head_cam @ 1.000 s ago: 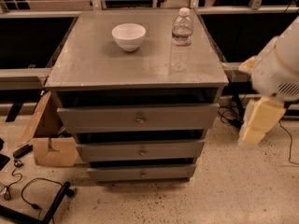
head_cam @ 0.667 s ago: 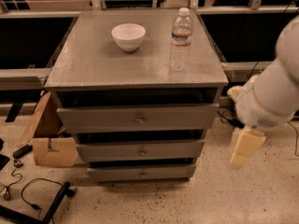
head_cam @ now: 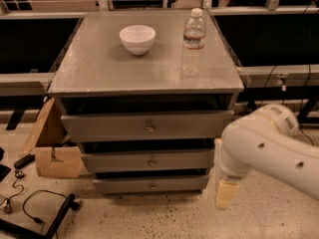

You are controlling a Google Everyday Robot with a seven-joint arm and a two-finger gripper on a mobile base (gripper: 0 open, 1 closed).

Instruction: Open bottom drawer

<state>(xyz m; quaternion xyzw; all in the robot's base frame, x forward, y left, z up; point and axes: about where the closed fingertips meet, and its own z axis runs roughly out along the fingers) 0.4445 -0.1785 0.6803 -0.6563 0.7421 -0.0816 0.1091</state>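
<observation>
The grey cabinet (head_cam: 144,81) has three drawers, all shut. The bottom drawer (head_cam: 124,185) is the lowest and narrowest, with a small round knob (head_cam: 152,186) at its centre. My white arm (head_cam: 269,151) comes in from the right. My gripper (head_cam: 224,195) is cream-coloured and points down at the floor, just right of the bottom drawer's right end. It is apart from the knob and holds nothing that I can see.
A white bowl (head_cam: 137,38) and a clear water bottle (head_cam: 193,41) stand on the cabinet top. A cardboard box (head_cam: 52,151) leans at the cabinet's left. Cables (head_cam: 30,208) and a black bar (head_cam: 57,218) lie on the floor at lower left.
My arm has swung left and down. The gripper has moved from well right of the cabinet to close beside its lower right corner.
</observation>
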